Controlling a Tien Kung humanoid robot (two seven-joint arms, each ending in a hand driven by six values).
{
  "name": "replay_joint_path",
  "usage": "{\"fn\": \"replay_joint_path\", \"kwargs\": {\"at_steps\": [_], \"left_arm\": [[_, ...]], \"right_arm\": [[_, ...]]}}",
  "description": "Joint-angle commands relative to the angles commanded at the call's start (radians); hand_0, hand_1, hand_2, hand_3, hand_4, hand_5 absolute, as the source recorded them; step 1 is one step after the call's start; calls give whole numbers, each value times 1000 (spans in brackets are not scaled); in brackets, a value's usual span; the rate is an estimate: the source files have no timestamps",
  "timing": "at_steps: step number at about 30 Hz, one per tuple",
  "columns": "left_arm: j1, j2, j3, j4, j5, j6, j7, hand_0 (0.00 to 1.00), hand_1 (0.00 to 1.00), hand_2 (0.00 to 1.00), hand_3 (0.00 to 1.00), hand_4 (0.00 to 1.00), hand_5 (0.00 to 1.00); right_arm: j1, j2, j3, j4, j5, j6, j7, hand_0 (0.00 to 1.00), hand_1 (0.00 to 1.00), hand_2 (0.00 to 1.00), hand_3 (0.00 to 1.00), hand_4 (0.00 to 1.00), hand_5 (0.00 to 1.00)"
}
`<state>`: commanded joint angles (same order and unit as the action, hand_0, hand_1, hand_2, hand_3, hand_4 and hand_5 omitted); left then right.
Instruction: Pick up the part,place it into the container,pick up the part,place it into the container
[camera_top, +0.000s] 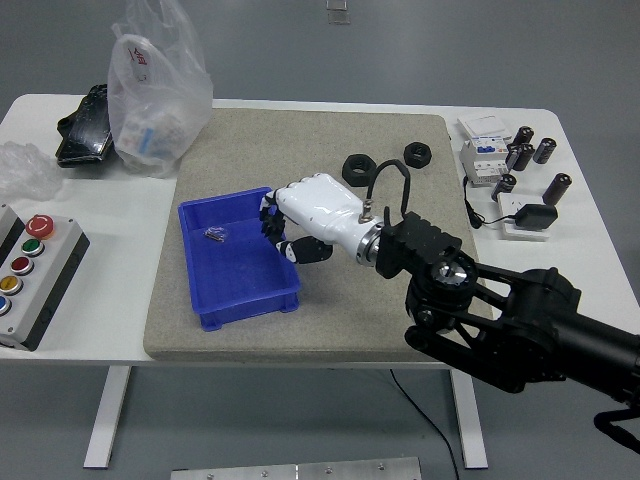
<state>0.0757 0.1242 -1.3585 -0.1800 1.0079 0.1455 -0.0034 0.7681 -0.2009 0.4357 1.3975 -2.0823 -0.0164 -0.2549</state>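
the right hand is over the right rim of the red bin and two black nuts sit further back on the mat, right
Not quite. The bin is blue, not red, as the head view shows. The rest holds: the right hand is over its right rim, and the two black nuts sit further back on the mat.
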Motion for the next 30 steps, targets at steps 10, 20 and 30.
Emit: {"fn": "replay_joint_path", "kwargs": {"at_steps": [10,20,30], "left_arm": [[0,1,11,0,-10,0,1,682,649,629,659,696,237],[-6,3,4,0,3,1,5,682,649,629,658,696,239],[-5,3,0,0,7,1,9,682,649,629,658,695,240]], "right_arm": [[11,7,-42,12,-41,22,-11,368,621,646,658,559,109],[10,5,-51,11,2,58,-36,376,658,731,702,528,174],[1,2,-41,12,13,64,-46,381,673,774,780,647,176]]}}
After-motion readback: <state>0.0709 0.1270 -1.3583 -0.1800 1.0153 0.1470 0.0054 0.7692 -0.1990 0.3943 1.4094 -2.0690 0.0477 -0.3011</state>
